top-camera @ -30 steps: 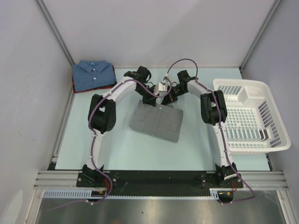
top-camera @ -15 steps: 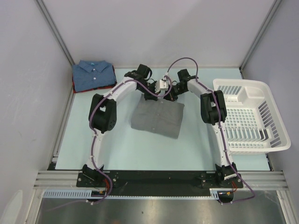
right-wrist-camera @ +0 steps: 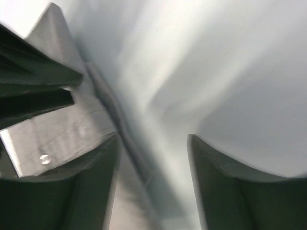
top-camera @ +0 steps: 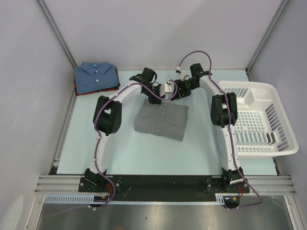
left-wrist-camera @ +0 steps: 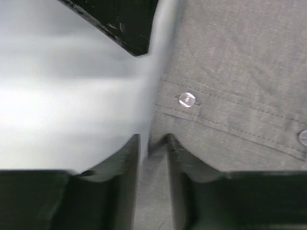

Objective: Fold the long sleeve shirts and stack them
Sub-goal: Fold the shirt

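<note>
DESK: Where does the grey shirt lie?

PHOTOGRAPHER: The grey shirt (top-camera: 160, 120) lies folded into a rough rectangle on the pale table (top-camera: 124, 148), near its middle, between the two arms and slightly askew. Both arms reach inward over its far edge.

DESK: And the end effectors?

PHOTOGRAPHER: The left end effector (left-wrist-camera: 152, 141) sits low at the shirt's edge, its fingers (left-wrist-camera: 125, 182) parted by only a narrow gap. Grey cloth shows in that gap, but no firm pinch can be made out. A pale button (left-wrist-camera: 186, 99) on the stitched placket lies just beside it. The right end effector (right-wrist-camera: 153, 136) stands wide with nothing clamped. A folded edge of the same shirt runs under one of its fingers, and bare table shows under the other.

DESK: The other shirts?

PHOTOGRAPHER: In the far left corner of the table, the blue shirt (top-camera: 96, 76) rests folded, collar up, atop the dark red shirt (top-camera: 79, 90). Only a strip of the red one shows along the near edge. That stack lies well apart from the grey shirt. A white slatted basket (top-camera: 247, 85) sits at the table's right edge, beside the right arm.
</note>
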